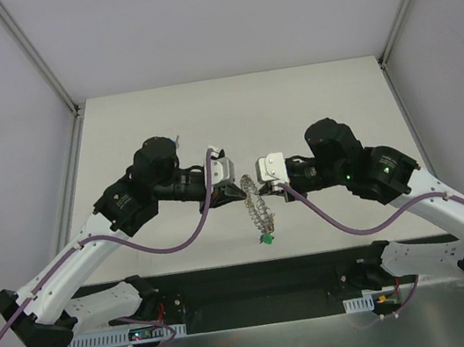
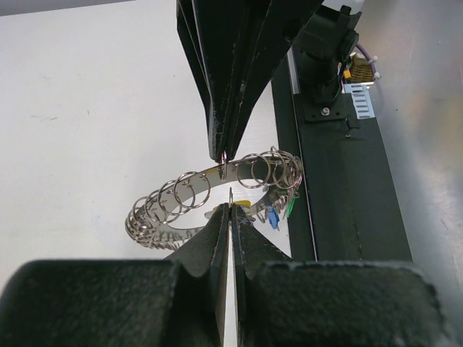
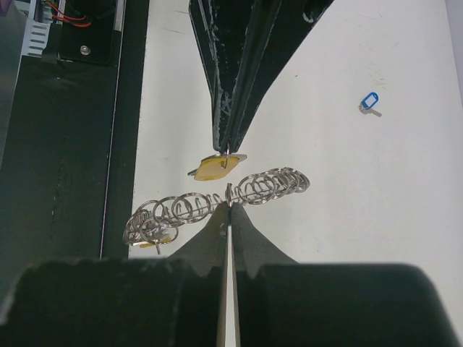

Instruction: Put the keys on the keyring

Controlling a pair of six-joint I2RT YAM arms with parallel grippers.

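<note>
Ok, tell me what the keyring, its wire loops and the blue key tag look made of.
Keyring: likely metal, a dull grey flat band with slight sheen.
Wire loops: thin steel-like wire, bright with glinting highlights.
Blue tag: probably plastic, even saturated colour around a pale centre.

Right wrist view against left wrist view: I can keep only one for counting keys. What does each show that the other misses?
Only the right wrist view: a loose blue-tagged key lying on the table, well apart from the keyring.
Only the left wrist view: a blue tag and a green tag hanging at the keyring's end beside the black rail.
Both: the keyring's wire loops, the yellow-tagged key at the left gripper, and the right gripper, shut, apparently pinching a loop, tip to tip with the left.
</note>
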